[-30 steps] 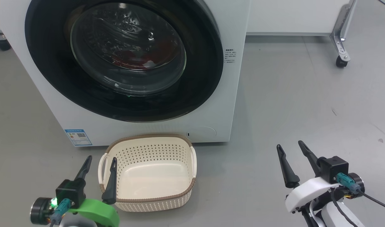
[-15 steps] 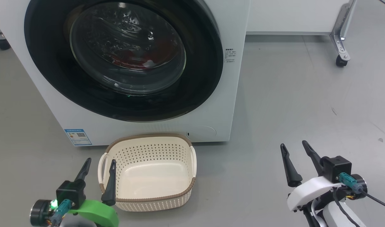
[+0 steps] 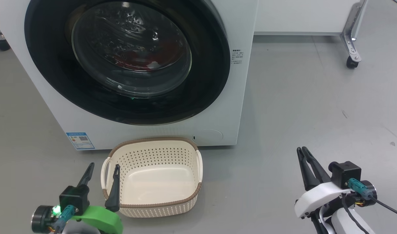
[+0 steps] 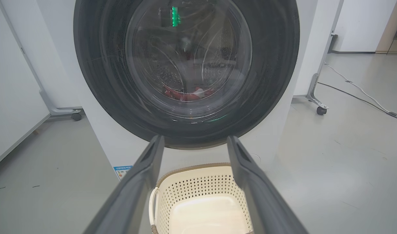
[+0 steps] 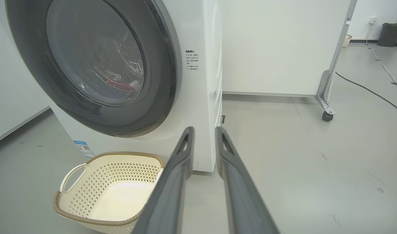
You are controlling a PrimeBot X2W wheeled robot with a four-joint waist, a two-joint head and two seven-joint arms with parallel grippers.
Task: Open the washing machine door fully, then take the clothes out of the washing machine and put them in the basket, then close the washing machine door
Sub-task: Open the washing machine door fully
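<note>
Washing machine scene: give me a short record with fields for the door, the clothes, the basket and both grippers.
door: shut
clothes: red, inside the machine, seen through the door
basket: on the floor just before the machine, nothing in it
left gripper: jaws wide apart, holding nothing, at the basket's left side
right gripper: jaws nearly together with a narrow gap, holding nothing, over the floor right of the basket
</note>
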